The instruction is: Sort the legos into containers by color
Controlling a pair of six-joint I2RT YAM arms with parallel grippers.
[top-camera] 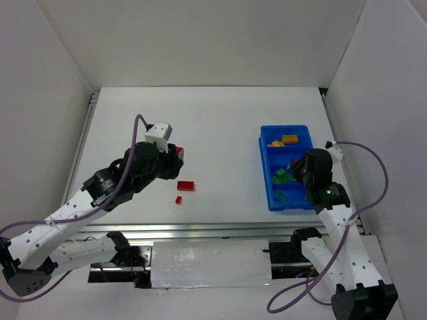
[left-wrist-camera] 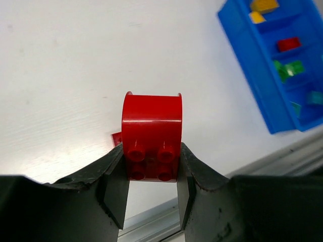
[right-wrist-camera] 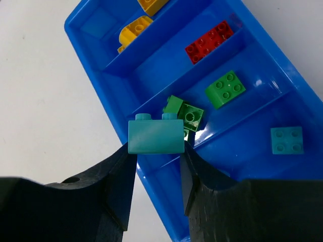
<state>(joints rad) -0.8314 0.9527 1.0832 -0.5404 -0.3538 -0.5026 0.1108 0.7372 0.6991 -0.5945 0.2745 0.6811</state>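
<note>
Left fingers (left-wrist-camera: pixel 115 176): clenched on a red rounded lego (left-wrist-camera: pixel 151 132), held above the tabletop (top-camera: pixel 220 127), left of centre.
Red rounded lego, heading: 4 studs face the wrist camera; the curved end points away from the fingers.
Right fingers (right-wrist-camera: pixel 123 171): grasping a cyan lego (right-wrist-camera: pixel 155 136) by its 2 short ends, over the tray (right-wrist-camera: pixel 75 25).
Cyan lego, heading: long axis runs from finger to finger; 2 studs show on its upper edge in the wrist view.
Cyan lego, place: over the ridge between the red and green compartments, near the tray's middle; its height above the ridge cannot be told.
Tray: long axis runs away from the arm bases, and 4 compartments lie across it.
Compartments, far to near: yellow legos (right-wrist-camera: pixel 133 30); a red 8-stud lego (right-wrist-camera: pixel 209 41); green legos (right-wrist-camera: pixel 225 89); 2 cyan legos.
In the way: 2 of the green legos are bunched near the held cyan lego.
Loose: a long red lego (top-camera: pixel 185 185), long axis left to right, and a small red piece (top-camera: pixel 179 199) just nearer the bases. Both lie just beside the left fingers.
Edges: the tray sits near the right wall (top-camera: pixel 373 100), with its near end close to the metal rail (top-camera: pixel 200 230).
Open room: broad white tabletop lies between the loose red legos and the tray.
</note>
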